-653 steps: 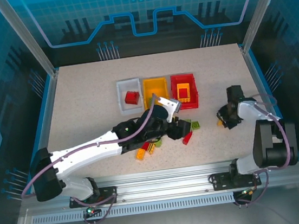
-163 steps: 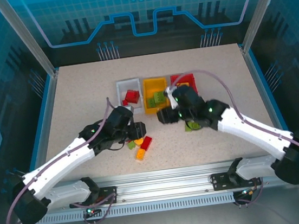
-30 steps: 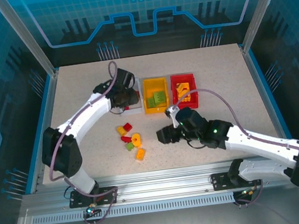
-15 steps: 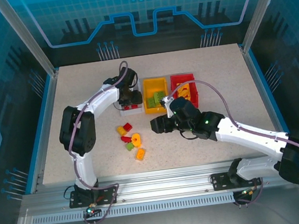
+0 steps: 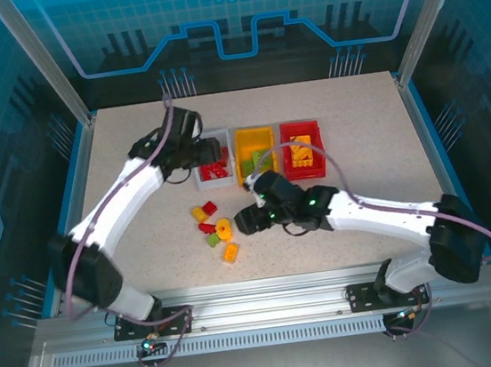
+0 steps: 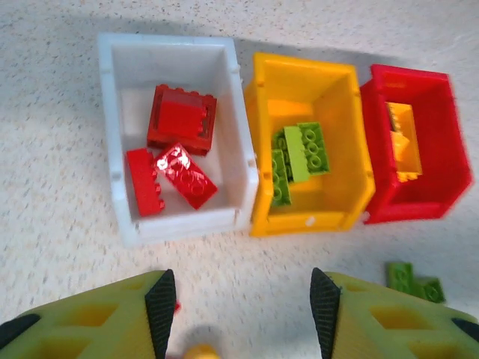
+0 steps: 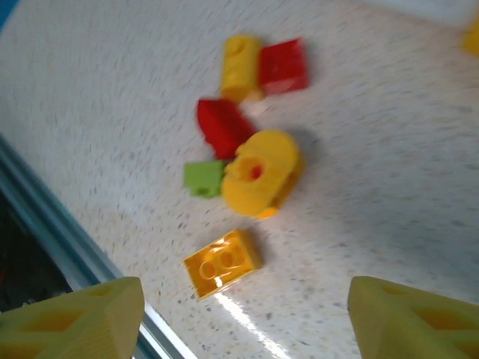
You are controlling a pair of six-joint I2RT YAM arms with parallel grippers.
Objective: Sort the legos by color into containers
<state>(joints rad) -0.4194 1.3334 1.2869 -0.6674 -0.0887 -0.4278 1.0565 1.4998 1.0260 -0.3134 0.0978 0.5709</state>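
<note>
Three smooth, open plastic containers, a white bin, a yellow bin and a red bin, stand side by side on the speckled table, toward its far edge, with bare tabletop all round.

From the left wrist, the white bin holds three studded red bricks, the yellow bin holds green bricks, and the red bin holds yellow-orange pieces. The left gripper stands parted and empty.

From the right wrist, the right gripper gapes wide and empty over a round yellow piece among loose bricks.
</note>
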